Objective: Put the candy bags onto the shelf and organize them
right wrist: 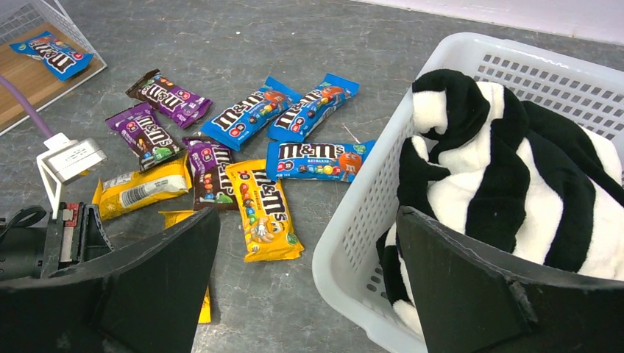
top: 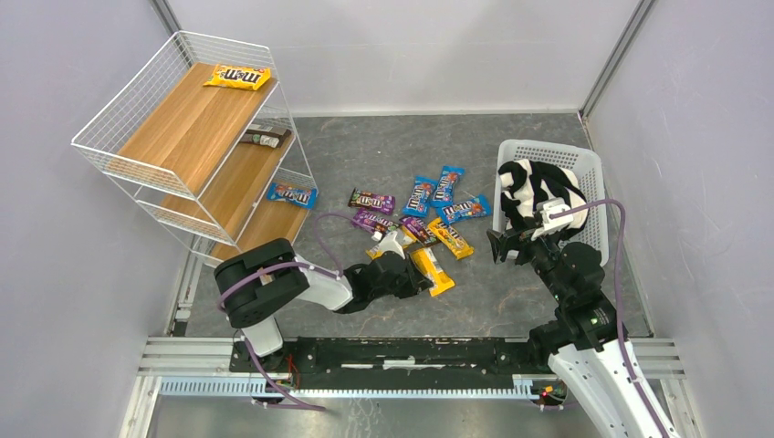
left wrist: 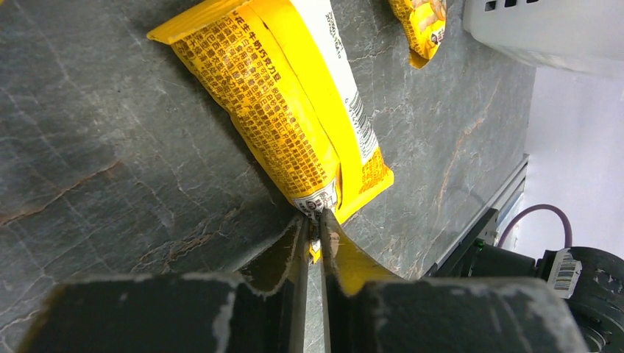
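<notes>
My left gripper (top: 422,281) (left wrist: 315,220) is shut on the near end seam of a yellow candy bag (top: 434,272) (left wrist: 287,103), low at the grey table. Several more blue, purple and yellow bags (top: 429,208) (right wrist: 254,118) lie scattered mid-table. The wire shelf (top: 196,128) stands at the far left. It holds a yellow bag (top: 237,77) on the top board, a brown one (top: 265,137) on the middle board and a blue one (top: 292,193) on the lowest. My right gripper (top: 500,246) (right wrist: 305,220) is open and empty, over the basket's near left corner.
A white lattice basket (top: 591,169) (right wrist: 353,243) with a black-and-white striped cloth (top: 538,192) (right wrist: 500,162) stands at the right. Grey walls enclose the table. The arms' metal base rail (top: 411,351) runs along the near edge.
</notes>
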You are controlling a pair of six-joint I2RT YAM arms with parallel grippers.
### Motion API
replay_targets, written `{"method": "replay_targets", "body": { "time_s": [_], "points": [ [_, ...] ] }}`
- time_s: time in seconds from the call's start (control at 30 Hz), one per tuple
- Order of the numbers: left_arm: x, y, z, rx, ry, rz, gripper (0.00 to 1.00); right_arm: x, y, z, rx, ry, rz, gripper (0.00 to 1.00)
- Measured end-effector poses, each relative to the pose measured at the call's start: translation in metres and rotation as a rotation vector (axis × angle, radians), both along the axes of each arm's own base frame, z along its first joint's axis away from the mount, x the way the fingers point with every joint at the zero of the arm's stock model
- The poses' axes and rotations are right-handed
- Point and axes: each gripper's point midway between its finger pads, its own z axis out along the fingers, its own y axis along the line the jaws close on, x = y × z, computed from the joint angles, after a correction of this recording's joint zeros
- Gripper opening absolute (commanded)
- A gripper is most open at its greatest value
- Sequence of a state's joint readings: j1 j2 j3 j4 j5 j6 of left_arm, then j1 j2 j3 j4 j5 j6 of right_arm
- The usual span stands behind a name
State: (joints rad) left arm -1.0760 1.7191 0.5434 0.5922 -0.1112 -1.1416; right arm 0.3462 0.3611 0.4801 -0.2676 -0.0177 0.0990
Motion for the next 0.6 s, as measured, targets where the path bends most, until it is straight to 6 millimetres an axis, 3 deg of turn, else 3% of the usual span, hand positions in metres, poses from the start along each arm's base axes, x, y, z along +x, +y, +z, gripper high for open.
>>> {"method": "replay_targets", "body": {
  "time_s": [0.2,0.4,0.53,0.6],
  "points": [
    [0.0,0.004,0.001,0.02,0.006,0.007,0.03,0.0,0.0,0.0,0.0,0.0,0.001,0.98],
    [-0.004,0.019,0.011,0.077,0.02,0.024,0.02,-0.001,0.002,0.0,0.0,0.0,0.007,0.98],
    [0.001,0.022,0.033,0.106,-0.005,0.033,0.02,-0.001,0.002,0.0,0.0,0.0,0.008,0.98],
    [0.007,0.019,0.056,0.108,-0.039,0.039,0.02,-0.001,0.002,0.0,0.0,0.0,0.008,0.98]
  ]
}}
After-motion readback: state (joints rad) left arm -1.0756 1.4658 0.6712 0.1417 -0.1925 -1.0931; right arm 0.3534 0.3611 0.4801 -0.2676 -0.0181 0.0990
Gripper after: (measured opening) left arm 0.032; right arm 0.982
